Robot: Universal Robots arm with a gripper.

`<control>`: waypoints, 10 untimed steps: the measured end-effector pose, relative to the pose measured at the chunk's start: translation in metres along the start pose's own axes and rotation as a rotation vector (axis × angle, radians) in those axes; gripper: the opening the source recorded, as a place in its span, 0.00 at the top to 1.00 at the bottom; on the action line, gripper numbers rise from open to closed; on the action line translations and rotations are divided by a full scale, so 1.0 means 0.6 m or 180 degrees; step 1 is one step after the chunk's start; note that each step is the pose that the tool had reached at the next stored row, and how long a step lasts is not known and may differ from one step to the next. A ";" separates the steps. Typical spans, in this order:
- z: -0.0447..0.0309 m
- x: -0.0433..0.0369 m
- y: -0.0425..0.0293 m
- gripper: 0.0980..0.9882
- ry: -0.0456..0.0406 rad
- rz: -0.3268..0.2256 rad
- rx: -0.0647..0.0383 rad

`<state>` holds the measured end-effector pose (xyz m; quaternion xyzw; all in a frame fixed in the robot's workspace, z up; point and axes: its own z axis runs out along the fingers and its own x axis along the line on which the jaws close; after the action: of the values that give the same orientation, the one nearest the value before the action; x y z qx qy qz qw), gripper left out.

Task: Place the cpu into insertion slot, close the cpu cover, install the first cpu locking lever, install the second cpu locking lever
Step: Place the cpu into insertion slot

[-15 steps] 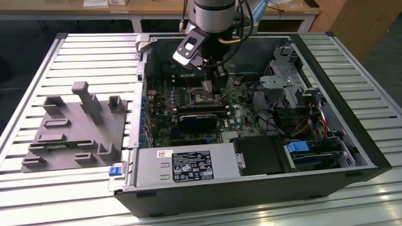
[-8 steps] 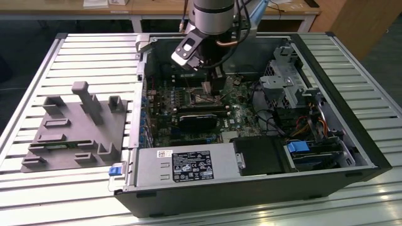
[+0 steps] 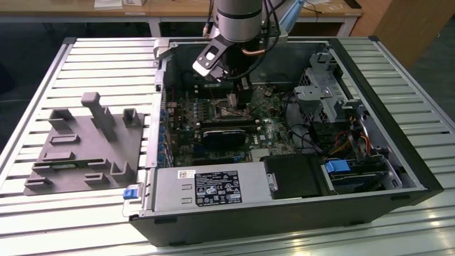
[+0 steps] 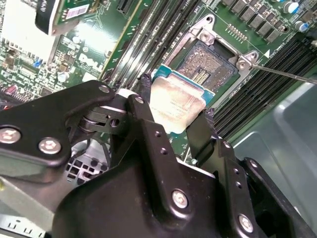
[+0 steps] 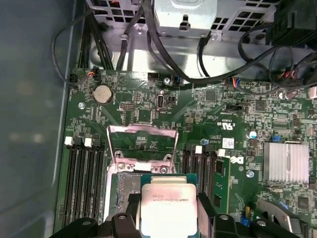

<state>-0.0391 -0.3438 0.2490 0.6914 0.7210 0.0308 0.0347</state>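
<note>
Second wrist view: my gripper (image 4: 176, 99) pinches the cpu (image 4: 173, 113) by two opposite edges, holding it close over the insertion slot (image 4: 210, 63) (its dark centre exposed). In the first wrist view I see the cpu cover (image 5: 141, 130) flipped open on the green motherboard (image 5: 148, 99), inside the open computer case (image 3: 284, 226).

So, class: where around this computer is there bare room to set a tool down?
Bare slatted table on the exterior view's right of the case, and in front of the grey fixture. Crowded inside the case, where the fingers hold the cpu near the insertion slot.
</note>
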 end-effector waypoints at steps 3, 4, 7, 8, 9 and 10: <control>0.004 0.003 -0.003 0.51 -0.0001 0.0002 0.0000; 0.006 0.005 -0.004 0.51 -0.0001 0.0003 0.0000; 0.009 0.008 -0.005 0.51 -0.0001 0.0021 0.0000; 0.010 0.009 -0.006 0.51 -0.0003 0.0034 0.0000; 0.011 0.010 -0.006 0.51 -0.0005 0.0050 0.0000; 0.012 0.011 -0.006 0.51 -0.0007 0.0070 0.0001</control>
<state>-0.0422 -0.3375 0.2412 0.6994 0.7133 0.0303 0.0350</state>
